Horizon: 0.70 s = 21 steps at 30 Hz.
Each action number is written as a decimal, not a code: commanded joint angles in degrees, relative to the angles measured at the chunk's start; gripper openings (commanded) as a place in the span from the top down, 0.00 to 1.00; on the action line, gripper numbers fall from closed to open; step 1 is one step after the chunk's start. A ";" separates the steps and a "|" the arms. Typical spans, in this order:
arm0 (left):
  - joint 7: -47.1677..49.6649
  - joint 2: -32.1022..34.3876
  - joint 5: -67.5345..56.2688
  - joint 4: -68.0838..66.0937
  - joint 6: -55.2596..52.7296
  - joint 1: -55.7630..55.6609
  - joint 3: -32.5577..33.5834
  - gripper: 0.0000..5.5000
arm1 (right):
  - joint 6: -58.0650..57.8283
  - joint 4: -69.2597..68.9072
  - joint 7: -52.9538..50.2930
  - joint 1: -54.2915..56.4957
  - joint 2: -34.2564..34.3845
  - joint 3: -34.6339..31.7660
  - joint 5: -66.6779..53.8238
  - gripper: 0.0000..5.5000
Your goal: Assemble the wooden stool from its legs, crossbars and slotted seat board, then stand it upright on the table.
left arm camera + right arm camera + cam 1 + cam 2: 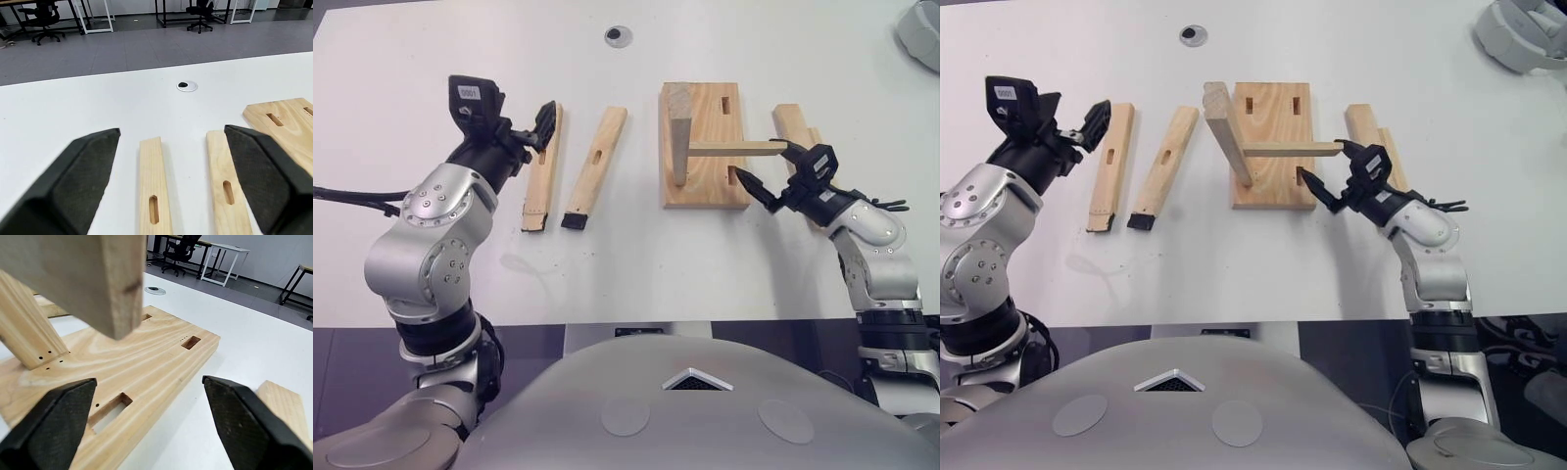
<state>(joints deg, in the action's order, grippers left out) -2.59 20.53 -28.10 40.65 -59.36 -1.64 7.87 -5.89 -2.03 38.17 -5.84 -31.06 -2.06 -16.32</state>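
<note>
Early days on the white table (431,59): the pale wooden slotted seat board (715,186) lies flat mid-table with one chunky wooden leg (679,132) and a thin wooden crossbar (734,149) fitted, two slotted wooden legs (542,166) wait loose on the left below the wide-open left gripper (172,142), and the right gripper (762,163) gapes empty at the board's right edge.

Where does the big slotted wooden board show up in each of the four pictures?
Left eye view: seat board right of centre.
Right eye view: at centre.
Left wrist view: one corner, next to a loose leg.
Right wrist view: close up, across the middle.
Shared landmark: round grommet beyond it.
</note>
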 commanded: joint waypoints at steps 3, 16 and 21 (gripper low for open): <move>-2.21 -0.55 0.03 0.99 0.03 5.47 -3.20 0.28 | -1.44 -1.95 -0.05 -2.42 -1.19 -2.58 0.12 0.27; -3.08 -0.94 3.21 -2.52 1.38 11.78 -12.19 0.28 | -0.32 -2.42 -3.58 -0.68 1.24 -2.66 2.57 0.27; -3.73 0.92 7.86 -6.68 4.41 13.19 -15.12 0.28 | -0.10 -2.76 -3.66 -0.31 2.09 -2.16 3.16 0.27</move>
<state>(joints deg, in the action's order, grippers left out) -5.79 20.65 -21.71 35.37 -56.15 10.77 -6.15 -6.02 -3.80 34.64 -6.92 -29.19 -4.43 -13.44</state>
